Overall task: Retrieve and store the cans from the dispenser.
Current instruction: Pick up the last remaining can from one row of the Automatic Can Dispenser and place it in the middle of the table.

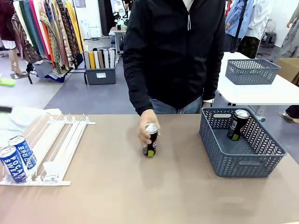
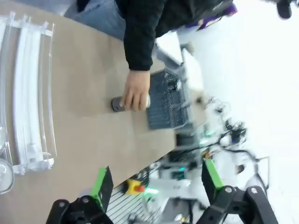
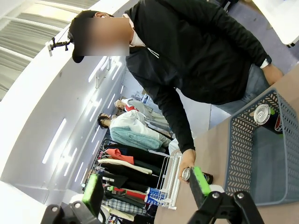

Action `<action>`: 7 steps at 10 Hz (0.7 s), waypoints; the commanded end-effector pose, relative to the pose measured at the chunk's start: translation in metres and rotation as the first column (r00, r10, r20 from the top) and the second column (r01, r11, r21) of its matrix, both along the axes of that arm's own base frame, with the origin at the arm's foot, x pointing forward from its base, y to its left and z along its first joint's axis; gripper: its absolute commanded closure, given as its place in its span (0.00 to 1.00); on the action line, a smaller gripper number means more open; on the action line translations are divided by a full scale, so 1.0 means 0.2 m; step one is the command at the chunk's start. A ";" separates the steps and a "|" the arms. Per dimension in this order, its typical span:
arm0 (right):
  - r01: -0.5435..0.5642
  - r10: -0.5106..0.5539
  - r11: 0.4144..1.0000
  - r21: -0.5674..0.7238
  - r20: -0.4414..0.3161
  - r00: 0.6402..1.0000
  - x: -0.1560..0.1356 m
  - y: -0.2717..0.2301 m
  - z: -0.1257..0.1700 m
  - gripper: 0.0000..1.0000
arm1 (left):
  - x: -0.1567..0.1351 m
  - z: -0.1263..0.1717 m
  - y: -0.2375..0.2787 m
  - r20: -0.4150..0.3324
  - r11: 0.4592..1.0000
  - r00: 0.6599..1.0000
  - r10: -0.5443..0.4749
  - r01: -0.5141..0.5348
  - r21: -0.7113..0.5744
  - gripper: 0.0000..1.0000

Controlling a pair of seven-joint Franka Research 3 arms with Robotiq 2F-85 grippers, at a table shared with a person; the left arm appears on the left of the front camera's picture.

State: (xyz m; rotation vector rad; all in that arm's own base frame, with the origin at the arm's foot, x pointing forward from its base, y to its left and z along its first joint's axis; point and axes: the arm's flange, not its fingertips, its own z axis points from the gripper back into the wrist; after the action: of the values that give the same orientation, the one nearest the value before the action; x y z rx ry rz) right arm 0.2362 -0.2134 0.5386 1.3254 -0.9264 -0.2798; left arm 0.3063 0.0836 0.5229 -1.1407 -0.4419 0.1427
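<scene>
Left gripper (image 2: pixel 156 182) and right gripper (image 3: pixel 147 186) both gape wide and empty while the person's hand (image 1: pixel 147 125) holds a black can (image 1: pixel 150 143) at frame centre, likely bound for the grey basket (image 1: pixel 243 161) at right beside a second black can (image 1: pixel 238 125); blue cans (image 1: pixel 14 161) wait lower left in the dispenser (image 1: pixel 63 137).
</scene>
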 end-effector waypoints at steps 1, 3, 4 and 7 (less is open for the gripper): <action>0.008 -0.008 1.000 0.021 0.028 1.000 0.01 0.00 0.02 0.00 | -0.01 -0.27 0.02 0.045 0.988 0.999 -0.001 0.008 -0.156 0.00; 0.008 -0.008 1.000 0.021 0.028 1.000 0.01 0.00 0.02 0.00 | -0.03 -0.10 0.12 0.013 0.995 0.999 0.040 -0.038 -0.094 0.00; 0.008 -0.008 1.000 0.021 0.028 1.000 0.01 0.00 0.02 0.00 | -0.03 -0.10 0.12 0.013 0.995 0.999 0.040 -0.038 -0.094 0.00; 0.008 -0.008 1.000 0.021 0.028 1.000 0.01 0.00 0.02 0.00 | -0.03 -0.10 0.12 0.013 0.995 0.999 0.040 -0.038 -0.094 0.00</action>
State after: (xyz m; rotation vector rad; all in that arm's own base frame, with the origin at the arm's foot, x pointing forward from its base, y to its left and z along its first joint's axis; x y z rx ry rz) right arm 0.2361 -0.2135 0.5387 1.3251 -0.9268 -0.2799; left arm 0.3013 0.1097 0.5018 -1.1983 -0.4727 0.1776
